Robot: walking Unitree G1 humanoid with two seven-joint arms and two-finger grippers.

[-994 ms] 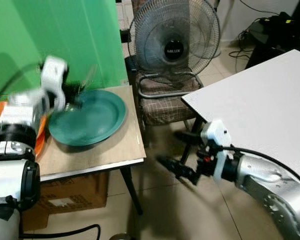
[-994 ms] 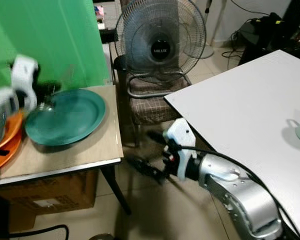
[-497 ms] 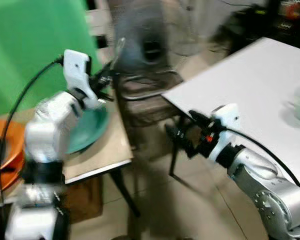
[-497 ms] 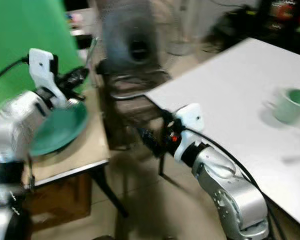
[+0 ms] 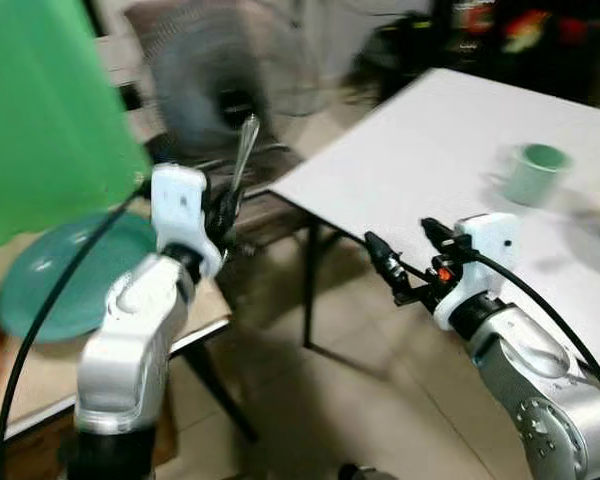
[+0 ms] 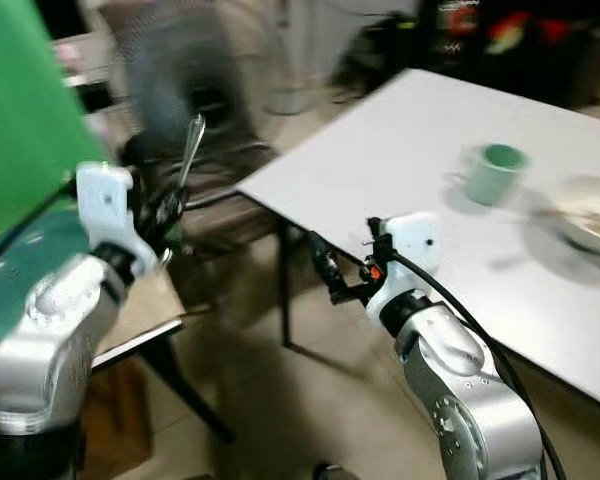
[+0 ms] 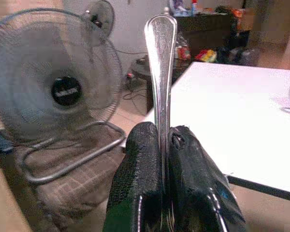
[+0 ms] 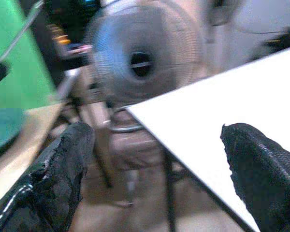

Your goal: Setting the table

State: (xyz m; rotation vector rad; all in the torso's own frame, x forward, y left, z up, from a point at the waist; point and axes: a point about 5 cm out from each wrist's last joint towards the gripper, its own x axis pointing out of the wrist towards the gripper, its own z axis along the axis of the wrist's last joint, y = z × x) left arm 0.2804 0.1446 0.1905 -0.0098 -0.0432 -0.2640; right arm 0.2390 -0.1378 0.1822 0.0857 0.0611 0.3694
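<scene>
Gripping a metal utensil [image 7: 160,72] by its lower part, handle end upright, the left gripper [image 7: 164,145] is clamped shut, prob for carrying to the white table [image 5: 450,130]. Right gripper [image 5: 408,262] wide open, empty, beside table edge w/ green mug [image 5: 531,172].

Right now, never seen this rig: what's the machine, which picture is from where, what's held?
It's a humanoid robot with two silver arms, each ending in two black fingers. The two wide pictures come from its head cameras, looking down and forward; they're blurred. The other two look along each gripper from its wrist. The left gripper is shut on a metal utensil, handle pointing up; its working end is hidden. The right gripper is open, near the edge of the white table. On that table: a green mug and a bowl. A green plate lies on the side table.
</scene>
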